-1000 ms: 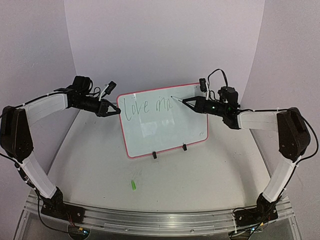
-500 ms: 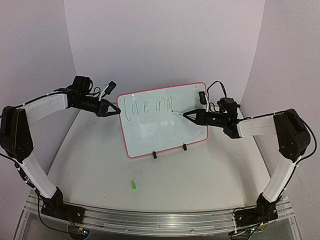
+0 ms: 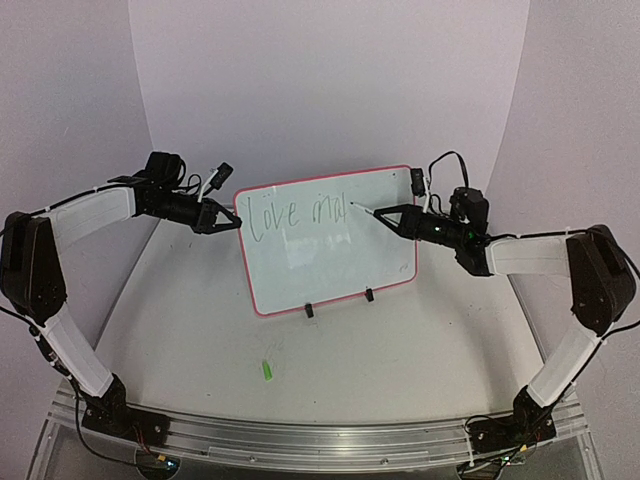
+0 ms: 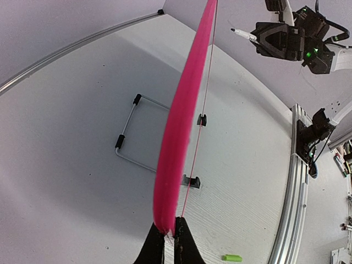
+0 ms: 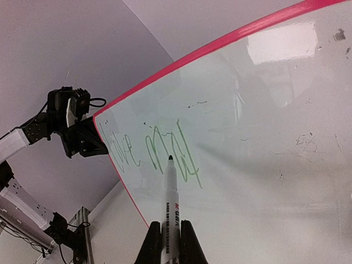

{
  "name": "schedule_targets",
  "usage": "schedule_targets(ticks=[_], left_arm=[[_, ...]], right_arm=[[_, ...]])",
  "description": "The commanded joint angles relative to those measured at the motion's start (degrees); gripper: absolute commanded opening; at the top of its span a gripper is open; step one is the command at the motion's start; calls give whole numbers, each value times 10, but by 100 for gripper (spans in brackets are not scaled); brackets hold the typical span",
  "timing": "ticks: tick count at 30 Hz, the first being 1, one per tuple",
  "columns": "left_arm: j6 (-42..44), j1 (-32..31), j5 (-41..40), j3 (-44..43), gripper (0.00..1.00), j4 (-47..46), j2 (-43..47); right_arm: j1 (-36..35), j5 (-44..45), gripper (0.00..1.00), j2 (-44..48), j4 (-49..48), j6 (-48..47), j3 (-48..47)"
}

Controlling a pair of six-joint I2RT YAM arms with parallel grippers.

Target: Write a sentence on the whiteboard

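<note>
The whiteboard (image 3: 340,265) stands upright on the table, red-pink rim all round. The sentence (image 3: 296,212) is thin green handwriting along the top, reading about "Love ma" plus a further stroke; it also shows in the right wrist view as green letters (image 5: 157,149). My left gripper (image 3: 232,221) is shut on the board's left rim (image 4: 181,126), its jaws pinching the edge at the bottom of the left wrist view (image 4: 166,231). My right gripper (image 3: 388,215) is shut on a white marker (image 5: 171,203), whose tip sits at the board just right of the last letters.
A small green cap (image 3: 267,370) lies on the table in front of the board, also seen as a green cap (image 4: 231,257) in the left wrist view. Two black feet (image 3: 310,311) hold the board's lower edge. A wire stand (image 4: 127,137) lies behind it.
The marker went down the board, then came back up and slightly right, leaving a new stroke after "ma". The right arm shifted right. The left gripper and the board stayed still.
</note>
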State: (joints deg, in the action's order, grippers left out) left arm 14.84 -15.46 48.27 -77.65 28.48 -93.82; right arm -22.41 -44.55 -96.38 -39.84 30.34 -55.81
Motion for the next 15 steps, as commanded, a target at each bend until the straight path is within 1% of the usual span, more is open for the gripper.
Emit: schedule_targets(ticks=[1,15], left_arm=[[18,-12,-27,-10,0,29,-3],[20,-14,-29,-10,0,31,-2]], right_arm=[[3,19,0,-18,-23,6,-30],[3,29,0,-54,-14,-3,-51]])
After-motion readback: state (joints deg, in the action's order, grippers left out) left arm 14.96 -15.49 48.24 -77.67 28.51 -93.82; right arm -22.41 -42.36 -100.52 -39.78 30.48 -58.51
